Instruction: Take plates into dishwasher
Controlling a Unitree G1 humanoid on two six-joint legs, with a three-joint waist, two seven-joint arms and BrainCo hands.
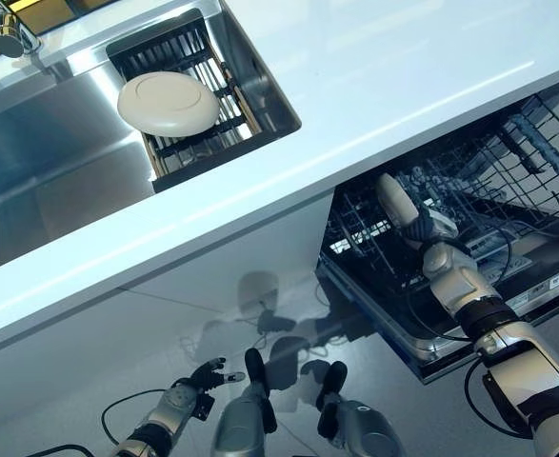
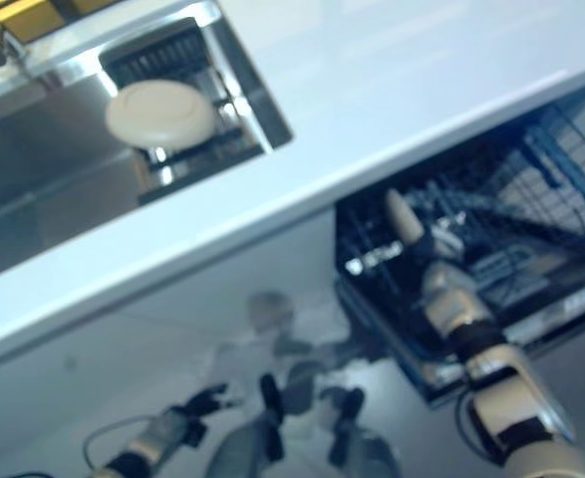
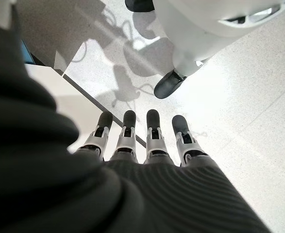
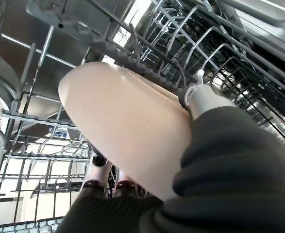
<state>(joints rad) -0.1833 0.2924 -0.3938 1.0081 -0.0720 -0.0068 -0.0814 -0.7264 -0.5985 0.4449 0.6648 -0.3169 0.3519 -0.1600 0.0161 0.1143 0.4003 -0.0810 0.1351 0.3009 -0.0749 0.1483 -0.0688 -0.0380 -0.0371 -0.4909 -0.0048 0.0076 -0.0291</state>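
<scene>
A cream plate (image 1: pixel 393 202) stands on edge in my right hand (image 1: pixel 429 231), whose thumb (image 4: pixel 203 97) and fingers pinch it inside the wire rack (image 1: pixel 508 181) of the open dishwasher. In the right wrist view the plate (image 4: pixel 127 131) fills the middle, with rack tines all round it. A second cream plate (image 1: pixel 168 103) lies face down on a dark rack (image 1: pixel 198 152) in the sink. My left hand (image 1: pixel 201 379) hangs low near the floor, fingers (image 3: pixel 127 133) straight and holding nothing.
A white countertop (image 1: pixel 355 86) runs between the steel sink (image 1: pixel 50 162) and the dishwasher below it. A tap (image 1: pixel 8 29) stands at the sink's far corner. The dishwasher door (image 1: pixel 422 352) juts out low, beside my right arm.
</scene>
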